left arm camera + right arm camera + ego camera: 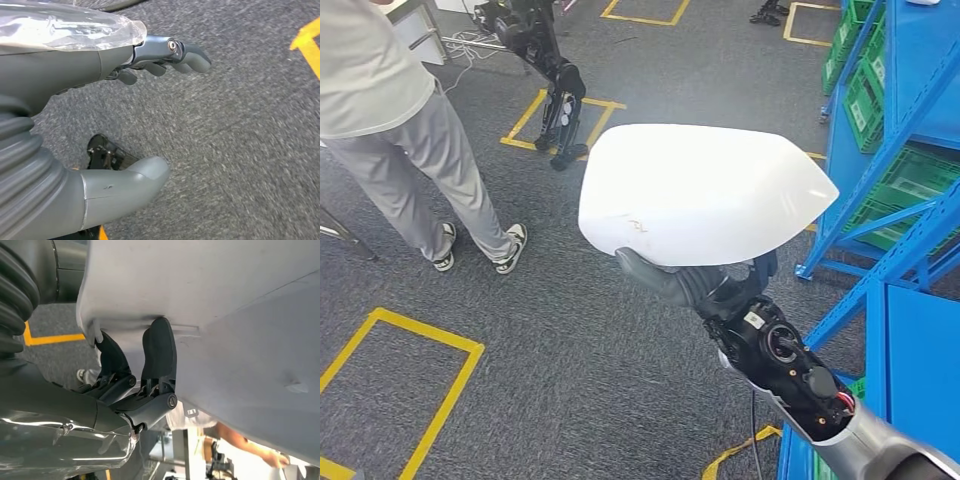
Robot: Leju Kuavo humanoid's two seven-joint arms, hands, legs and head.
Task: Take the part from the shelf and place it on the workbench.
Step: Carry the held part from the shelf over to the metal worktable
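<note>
A large white shell-shaped part (697,195) is carried in mid-air above the grey carpet, in the head view centre. My right hand (682,282) grips it from underneath, with the silver arm coming in from the lower right. In the right wrist view the dark fingers (158,350) press against the part's pale underside (241,340). My left hand (151,55) hangs over the carpet with its fingers apart and nothing in it.
A blue shelf (901,150) with green crates (905,185) stands on the right. A person (395,120) in grey trousers stands at the left. Another dark robot (546,70) stands at the back. Yellow tape squares (403,390) mark the carpet.
</note>
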